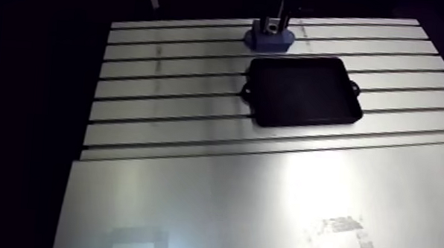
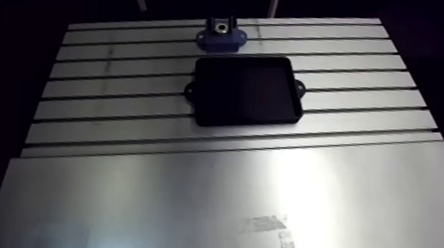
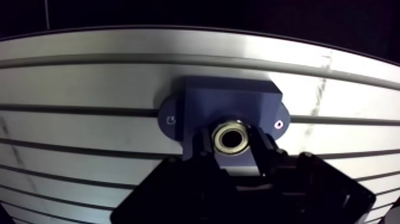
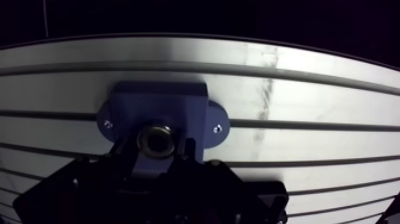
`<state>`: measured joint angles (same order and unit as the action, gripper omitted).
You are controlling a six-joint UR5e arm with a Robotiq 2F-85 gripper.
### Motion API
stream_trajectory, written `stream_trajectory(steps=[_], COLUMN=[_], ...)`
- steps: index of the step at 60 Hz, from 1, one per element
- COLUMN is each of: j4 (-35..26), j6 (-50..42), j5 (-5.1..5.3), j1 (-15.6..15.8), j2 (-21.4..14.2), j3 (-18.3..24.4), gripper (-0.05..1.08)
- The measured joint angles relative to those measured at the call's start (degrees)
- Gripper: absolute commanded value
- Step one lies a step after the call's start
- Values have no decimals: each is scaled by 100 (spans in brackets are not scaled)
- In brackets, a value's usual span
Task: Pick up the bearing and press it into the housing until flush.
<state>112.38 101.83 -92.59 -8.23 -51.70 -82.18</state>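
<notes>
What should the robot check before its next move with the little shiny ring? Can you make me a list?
1. Ring held: the bearing sits pressed between the two fingers of the pincer. Ok.
2. Lined up: in the wrist view the bearing is over the middle of the blue housing. Ok.
3. Flush yet: the fingers hide how deep the bearing sits in the housing. Cannot tell.
4. Housing steady: it lies flat on the table, with a screw showing in each ear. Ok.
5. Clear path: the black tray lies beside the housing, not touching it. Ok.
</notes>
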Motion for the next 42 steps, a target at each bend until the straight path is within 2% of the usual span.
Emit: stream_trajectory(steps=[13, 15, 16, 17, 18, 19, 20, 42], j4=[3, 3, 3, 3, 3, 3, 3, 29], j6=[-1, -1, -1, 0, -1, -2, -4, -58], j5=[0, -1, 0, 0, 0, 0, 0, 8], j1=[1, 1, 0, 0, 0, 1, 1, -3], j2=[5, 5, 5, 4, 3, 2, 0, -242], j3=[-2, -3, -3, -4, -4, -5, -6, 12], gripper=[70, 66, 52, 52, 27, 27, 2, 0])
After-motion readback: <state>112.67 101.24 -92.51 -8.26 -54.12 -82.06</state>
